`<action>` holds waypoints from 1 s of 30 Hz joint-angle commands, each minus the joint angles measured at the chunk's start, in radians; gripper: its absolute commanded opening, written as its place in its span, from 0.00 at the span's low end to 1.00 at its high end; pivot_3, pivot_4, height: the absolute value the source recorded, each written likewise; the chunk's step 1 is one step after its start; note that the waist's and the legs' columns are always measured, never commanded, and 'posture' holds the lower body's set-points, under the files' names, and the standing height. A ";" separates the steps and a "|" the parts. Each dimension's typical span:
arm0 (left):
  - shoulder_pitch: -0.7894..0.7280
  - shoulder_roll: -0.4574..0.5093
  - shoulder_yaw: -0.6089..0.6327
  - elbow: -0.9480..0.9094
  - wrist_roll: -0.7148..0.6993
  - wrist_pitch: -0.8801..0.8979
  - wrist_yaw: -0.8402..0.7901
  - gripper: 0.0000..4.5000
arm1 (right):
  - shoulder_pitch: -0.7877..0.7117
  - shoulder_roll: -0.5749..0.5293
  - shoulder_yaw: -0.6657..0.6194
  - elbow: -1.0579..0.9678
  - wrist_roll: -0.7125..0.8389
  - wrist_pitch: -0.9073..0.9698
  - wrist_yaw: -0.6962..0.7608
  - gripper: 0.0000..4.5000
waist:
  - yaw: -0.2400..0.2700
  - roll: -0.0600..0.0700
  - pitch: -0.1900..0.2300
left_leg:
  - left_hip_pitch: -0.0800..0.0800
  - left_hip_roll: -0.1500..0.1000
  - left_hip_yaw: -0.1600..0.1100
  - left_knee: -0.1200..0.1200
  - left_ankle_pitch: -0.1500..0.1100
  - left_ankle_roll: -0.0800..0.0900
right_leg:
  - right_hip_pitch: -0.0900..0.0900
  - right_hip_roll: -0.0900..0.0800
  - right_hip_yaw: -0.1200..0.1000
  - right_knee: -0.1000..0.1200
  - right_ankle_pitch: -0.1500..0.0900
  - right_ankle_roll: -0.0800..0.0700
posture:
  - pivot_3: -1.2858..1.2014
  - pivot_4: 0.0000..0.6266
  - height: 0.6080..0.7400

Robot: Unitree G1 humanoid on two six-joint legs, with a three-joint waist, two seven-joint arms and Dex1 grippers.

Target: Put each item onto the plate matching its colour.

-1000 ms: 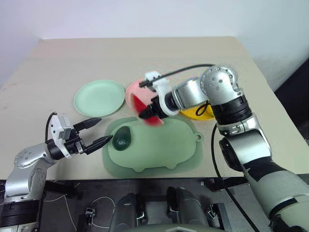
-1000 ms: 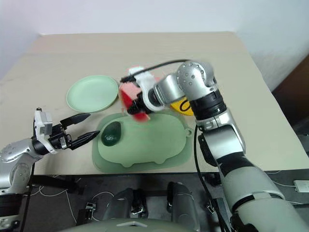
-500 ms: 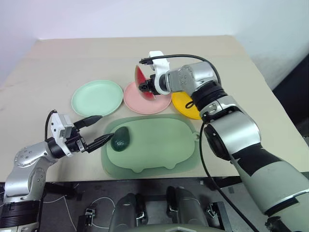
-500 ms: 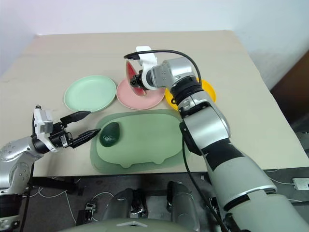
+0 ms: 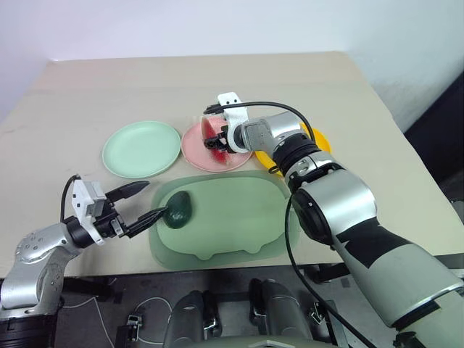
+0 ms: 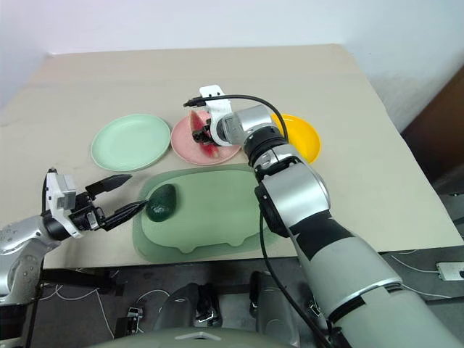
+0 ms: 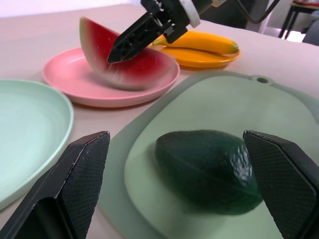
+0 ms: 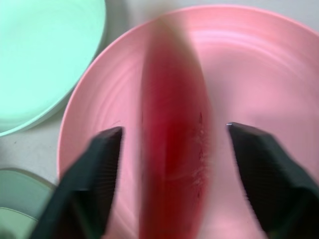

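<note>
Right gripper [image 5: 217, 138] spread wide over the pink plate [image 5: 194, 151], fingers either side of one watermelon wedge [image 8: 172, 149] on it, not gripping. Left gripper [image 5: 147, 201] wide open, empty, by one avocado [image 5: 177, 209] on the mat [image 5: 239, 225]. One banana [image 7: 199, 41] on yellow plate [image 6: 308, 138]. Mint plate [image 5: 141, 148] bare. Three plates, three fruits.

Head stereo pair: looking forward and down from above the near edge of a beige table [image 5: 87, 87], taking in the whole top to its far edge, both eyes sharing one scene. Left wrist view: low, near table level, close behind the avocado [image 7: 209, 167], facing across to the pink plate [image 7: 75, 79] and watermelon wedge [image 7: 124, 62]. Right wrist view: very close above that same wedge [image 8: 172, 144] and plate, angled down.
</note>
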 commanded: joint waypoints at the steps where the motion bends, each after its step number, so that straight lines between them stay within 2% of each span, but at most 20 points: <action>1: 0.007 0.008 0.025 -0.047 -0.013 -0.012 0.004 1.00 | -0.033 0.008 -0.032 -0.008 -0.029 -0.023 0.005 0.99 | 0.000 0.000 0.000 | 0.000 0.000 0.000 0.000 0.000 0.000 | 0.000 0.000 0.000 0.000 0.000 0.000 | 0.52 0.24 0.67; 6: -0.002 0.015 0.028 -0.049 -0.018 -0.003 0.008 1.00 | -0.046 -0.013 -0.059 -0.035 -0.051 -0.004 0.039 0.99 | -0.001 0.000 0.000 | 0.000 0.000 0.000 0.000 0.000 0.000 | 0.000 0.000 0.000 0.000 0.000 0.000 | 0.52 0.24 0.67; 11: -0.012 0.026 0.036 -0.040 -0.022 0.003 0.001 1.00 | -0.001 -0.096 -0.055 -0.252 -0.028 0.130 0.178 0.99 | 0.000 0.000 0.000 | -0.001 0.000 0.000 0.000 0.000 0.000 | 0.000 0.000 0.000 0.000 0.000 0.000 | 0.52 0.24 0.67; 17: -0.016 0.032 0.042 -0.013 -0.018 -0.004 -0.022 1.00 | 0.261 -0.177 -0.043 -0.812 0.035 0.349 0.212 0.99 | 0.001 -0.001 0.000 | 0.000 0.000 -0.002 0.000 0.000 0.000 | 0.000 -0.001 0.000 0.000 0.000 0.000 | 0.52 0.24 0.67; 20: -0.018 0.035 0.045 0.000 -0.018 -0.006 -0.036 1.00 | 0.413 -0.197 -0.082 -1.075 0.065 0.328 0.190 0.99 | 0.002 0.000 0.000 | 0.000 0.000 -0.001 0.000 0.000 0.000 | 0.000 -0.001 0.000 0.000 0.000 0.000 | 0.52 0.24 0.67; 23: -0.020 0.039 0.048 0.007 -0.019 -0.006 -0.047 1.00 | 0.562 -0.228 -0.118 -1.311 0.135 0.314 0.230 0.99 | 0.003 0.000 0.000 | 0.000 0.000 -0.001 0.000 0.000 0.000 | -0.001 -0.001 0.000 0.000 0.000 0.000 | 0.52 0.24 0.67; 30: -0.012 0.047 0.062 -0.008 -0.033 0.012 -0.056 1.00 | 0.805 -0.293 -0.188 -1.581 0.256 0.281 0.265 0.99 | 0.004 -0.001 0.000 | 0.001 0.000 -0.001 0.000 0.000 0.000 | 0.000 -0.001 0.000 -0.001 -0.001 -0.002 | 0.52 0.24 0.67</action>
